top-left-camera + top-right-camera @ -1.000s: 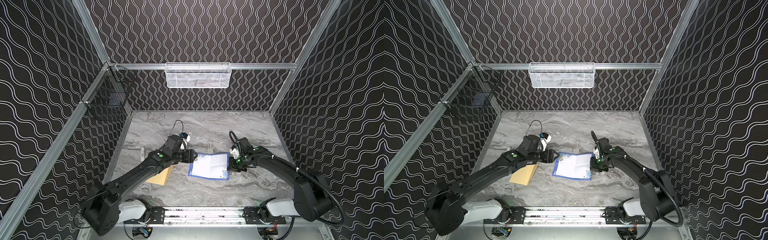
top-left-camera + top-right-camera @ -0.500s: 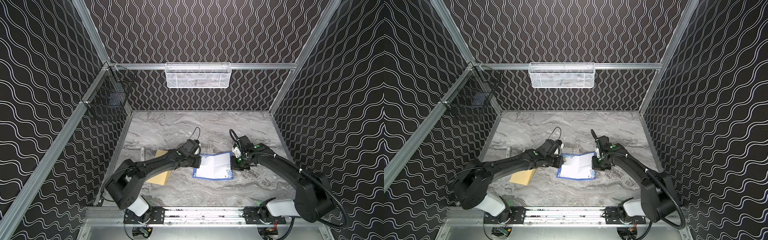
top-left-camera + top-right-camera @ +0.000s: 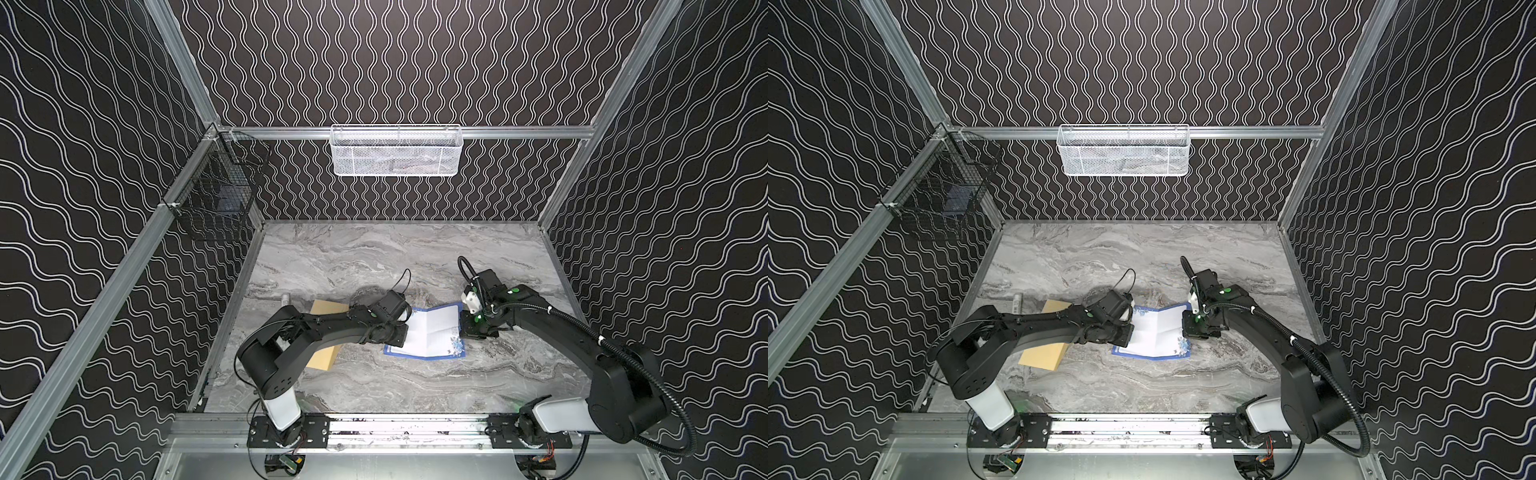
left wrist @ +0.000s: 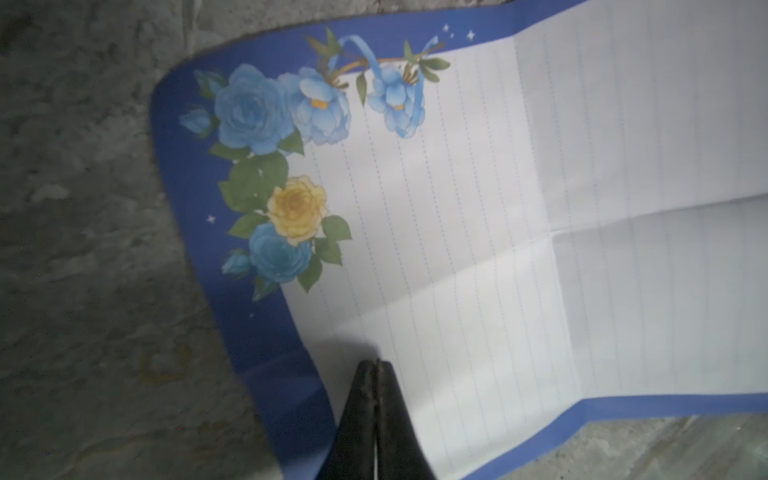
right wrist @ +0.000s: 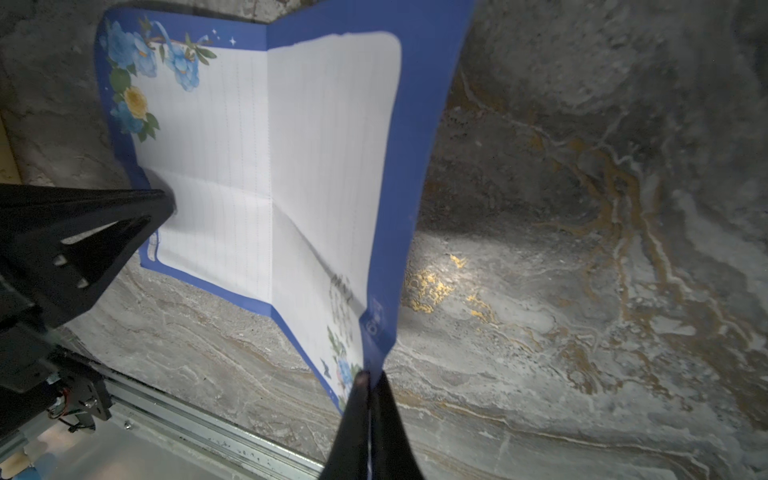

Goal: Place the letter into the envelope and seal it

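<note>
The letter [image 3: 430,332] lies open, printed side up, on the tabletop [image 3: 374,257], a little right of the middle and toward the near side. Its long axis runs left to right, so each short edge faces one arm.

The left fingers [image 4: 372,374] are pressed fully together on the left short edge. A thin white sliver in the seam between them suggests the paper is pinched there, though the left wrist view is too close and soft to be sure. The right fingers [image 5: 363,386] are likewise shut, nipping the blue border near the middle of the sheet's right short edge. That side is raised off the tabletop and the paper bends along its creases.

So the sheet spans the gap between the two arms, and neither is nearer to it than the other.

The envelope [image 3: 322,357] lies flat to the left of the letter, apart from it and partly hidden beneath the left arm [image 3: 332,328]. Its long axis runs roughly near to far, crosswise to the letter's. It is well within the left arm's reach and well away from the right fingers.

Any move toward the envelope therefore goes leftward. As I judge it, the letter's long axis has to be brought in line with the envelope's, or the sheet folded on its creases, before it can go in. Where the envelope's mouth is cannot be told from these views.
</note>
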`<act>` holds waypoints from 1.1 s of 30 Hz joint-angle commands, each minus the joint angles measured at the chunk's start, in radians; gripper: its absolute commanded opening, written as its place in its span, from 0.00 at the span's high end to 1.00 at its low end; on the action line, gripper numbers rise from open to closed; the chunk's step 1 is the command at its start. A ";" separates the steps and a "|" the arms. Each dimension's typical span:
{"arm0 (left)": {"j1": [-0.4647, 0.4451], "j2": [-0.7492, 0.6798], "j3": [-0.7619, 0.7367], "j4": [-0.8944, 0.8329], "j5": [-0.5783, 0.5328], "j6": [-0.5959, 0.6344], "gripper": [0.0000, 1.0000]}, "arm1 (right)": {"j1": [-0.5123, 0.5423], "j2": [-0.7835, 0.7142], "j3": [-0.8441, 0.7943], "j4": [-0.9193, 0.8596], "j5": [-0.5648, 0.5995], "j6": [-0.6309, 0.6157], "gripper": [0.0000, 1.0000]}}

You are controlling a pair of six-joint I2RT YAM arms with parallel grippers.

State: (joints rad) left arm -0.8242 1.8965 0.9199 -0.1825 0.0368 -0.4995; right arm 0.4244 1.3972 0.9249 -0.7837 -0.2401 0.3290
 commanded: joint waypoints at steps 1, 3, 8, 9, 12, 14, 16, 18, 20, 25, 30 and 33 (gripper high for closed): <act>-0.007 0.031 -0.006 0.033 -0.005 -0.021 0.97 | 0.002 -0.013 0.005 0.029 -0.055 0.003 1.00; -0.009 0.033 -0.017 0.043 0.000 -0.027 0.99 | 0.002 -0.025 0.000 0.056 -0.086 0.011 1.00; -0.010 0.021 -0.062 0.070 0.010 -0.038 1.00 | 0.002 -0.054 -0.023 0.141 -0.171 0.022 0.90; -0.010 0.021 -0.072 0.076 0.014 -0.040 1.00 | 0.002 -0.056 -0.025 0.154 -0.183 0.024 0.84; -0.011 0.017 -0.093 0.092 0.021 -0.046 1.00 | 0.002 -0.068 -0.038 0.195 -0.219 0.031 0.71; -0.010 0.011 -0.104 0.100 0.023 -0.050 1.00 | 0.002 -0.075 -0.050 0.226 -0.244 0.038 0.62; -0.010 0.008 -0.109 0.105 0.027 -0.052 1.00 | 0.002 -0.079 -0.062 0.265 -0.273 0.047 0.54; -0.011 0.004 -0.111 0.110 0.031 -0.049 1.00 | 0.002 -0.084 -0.073 0.297 -0.292 0.057 0.49; -0.012 -0.001 -0.115 0.110 0.030 -0.051 1.00 | 0.002 -0.087 -0.077 0.318 -0.305 0.066 0.44; -0.013 -0.014 -0.118 0.113 0.031 -0.050 1.00 | 0.002 -0.116 -0.089 0.386 -0.337 0.095 0.31; -0.012 -0.013 -0.119 0.118 0.040 -0.051 1.00 | 0.002 -0.130 -0.121 0.487 -0.378 0.154 0.21; -0.013 -0.014 -0.121 0.118 0.038 -0.051 1.00 | 0.001 -0.131 -0.160 0.579 -0.415 0.204 0.17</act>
State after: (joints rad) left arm -0.8333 1.8748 0.8093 0.0357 0.0521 -0.5461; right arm 0.4252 1.2697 0.7849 -0.3256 -0.6041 0.4698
